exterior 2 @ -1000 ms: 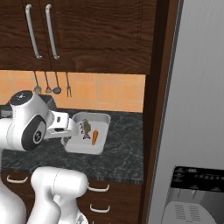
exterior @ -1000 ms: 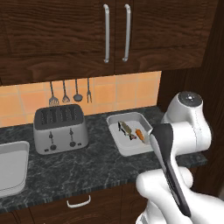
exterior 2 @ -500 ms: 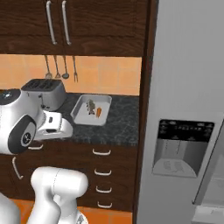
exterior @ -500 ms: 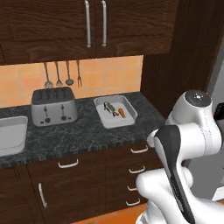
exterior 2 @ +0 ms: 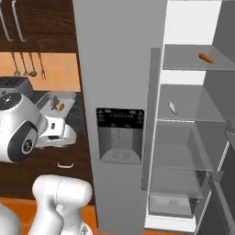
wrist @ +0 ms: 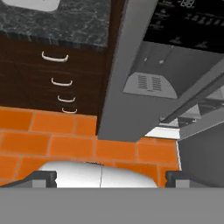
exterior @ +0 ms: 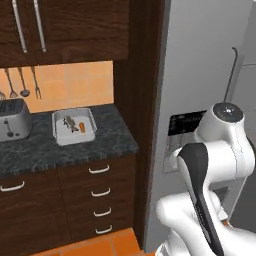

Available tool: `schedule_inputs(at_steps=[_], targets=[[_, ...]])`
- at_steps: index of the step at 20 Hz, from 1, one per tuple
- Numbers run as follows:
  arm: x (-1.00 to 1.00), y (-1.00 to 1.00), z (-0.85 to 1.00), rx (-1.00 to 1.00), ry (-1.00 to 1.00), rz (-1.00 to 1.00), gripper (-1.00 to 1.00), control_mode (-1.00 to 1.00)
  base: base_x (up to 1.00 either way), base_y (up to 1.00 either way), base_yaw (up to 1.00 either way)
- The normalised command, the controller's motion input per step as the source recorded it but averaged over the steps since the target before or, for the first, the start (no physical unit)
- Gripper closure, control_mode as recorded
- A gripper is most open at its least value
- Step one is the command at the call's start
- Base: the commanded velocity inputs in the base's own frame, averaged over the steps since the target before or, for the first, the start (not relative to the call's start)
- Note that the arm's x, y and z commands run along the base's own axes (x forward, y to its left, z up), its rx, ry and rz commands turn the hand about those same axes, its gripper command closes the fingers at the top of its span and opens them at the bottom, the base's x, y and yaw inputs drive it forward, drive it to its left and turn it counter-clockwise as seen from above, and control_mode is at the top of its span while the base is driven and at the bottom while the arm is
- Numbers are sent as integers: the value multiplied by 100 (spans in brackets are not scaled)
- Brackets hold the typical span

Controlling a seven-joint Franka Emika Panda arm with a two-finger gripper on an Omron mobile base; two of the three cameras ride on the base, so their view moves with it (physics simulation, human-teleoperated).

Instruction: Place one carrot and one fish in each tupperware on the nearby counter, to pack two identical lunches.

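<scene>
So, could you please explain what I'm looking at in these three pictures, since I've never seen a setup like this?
It is a simulated kitchen with a white robot arm on a base that drives around. Two pictures come from cameras on that base, behind the arm to its left and right. The third comes from a camera on the hand, looking along the pincer, whose two dark fingertips stand wide apart with nothing between them.

On the dark stone counter sits a pale tray holding a carrot and a fish, beside a silver toaster. In the right base view, the tall grey fridge stands open, with another carrot on an upper shelf and another fish on the shelf below. The hand view looks down at drawers, orange floor tiles and the fridge door.
</scene>
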Motion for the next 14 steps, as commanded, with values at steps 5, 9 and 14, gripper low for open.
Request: schedule_inputs(at_steps=[5,9,14], targets=[[0,0,0,0,0,0,-100,100,27,-100,-2],[0,0,0,0,0,0,-100,100,54,-89,-1],[0,0,0,0,0,0,-100,100,69,-60,-1]])
